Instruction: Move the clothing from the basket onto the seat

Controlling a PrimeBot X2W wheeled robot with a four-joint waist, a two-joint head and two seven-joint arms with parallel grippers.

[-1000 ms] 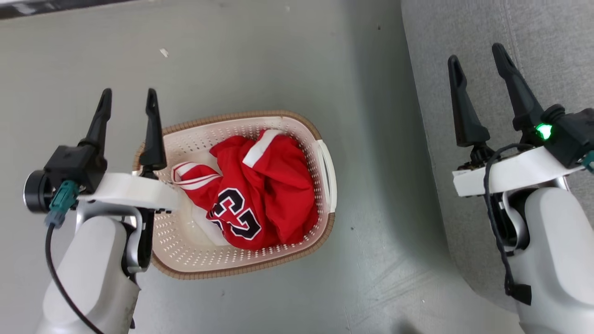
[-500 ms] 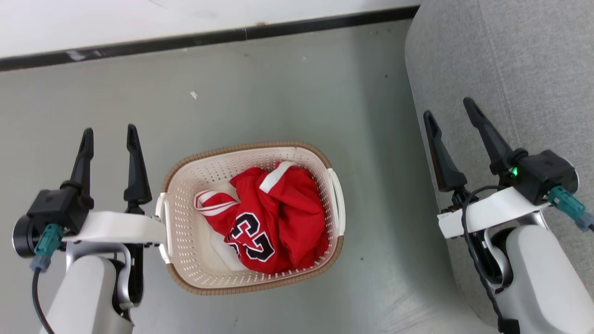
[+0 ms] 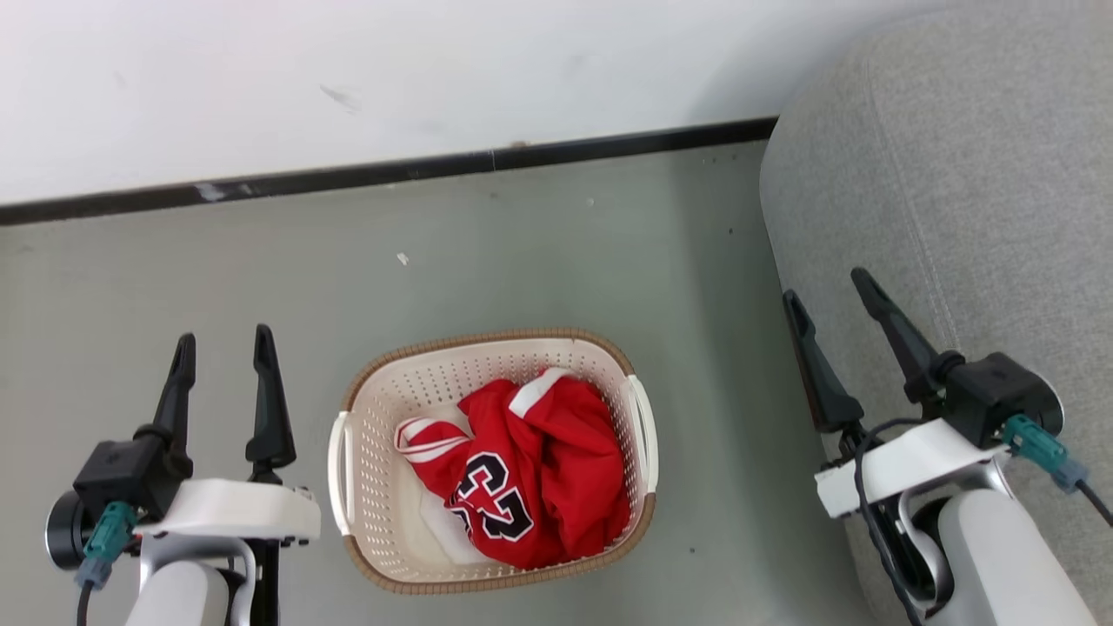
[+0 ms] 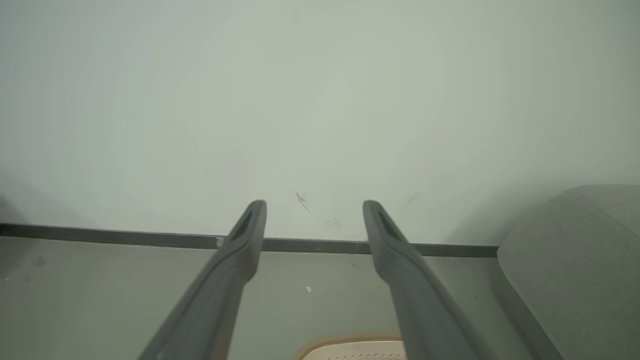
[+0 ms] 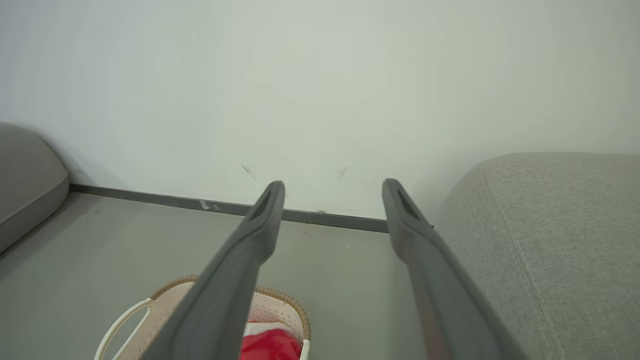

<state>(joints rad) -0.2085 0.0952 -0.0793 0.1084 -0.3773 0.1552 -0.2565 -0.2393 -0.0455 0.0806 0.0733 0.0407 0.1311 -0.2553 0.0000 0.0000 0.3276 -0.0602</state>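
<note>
Red clothing [image 3: 530, 474] with white trim and black numerals lies bunched in the cream basket [image 3: 365, 487], which stands on the grey floor between my arms. The grey seat [image 3: 948, 200] rises at the right. My left gripper [image 3: 222, 348] is open and empty, left of the basket and apart from it. My right gripper [image 3: 826, 287] is open and empty, over the seat's left edge. In the right wrist view the basket [image 5: 280, 305] and the clothing [image 5: 270, 345] show below my right gripper [image 5: 332, 187], with the seat [image 5: 550, 240] at the right. The left wrist view has my left gripper [image 4: 314, 206] open, the basket rim [image 4: 350, 345] low down and the seat [image 4: 580, 260].
A white wall [image 3: 348, 78] with a black baseboard [image 3: 391, 169] runs behind the basket. Grey floor [image 3: 522, 261] lies between wall and basket. Another grey cushion edge [image 5: 25, 180] shows at the left of the right wrist view.
The head camera has tilted up, so wall and baseboard have come into view and the basket sits lower in the picture. Both grippers stay open and empty.
</note>
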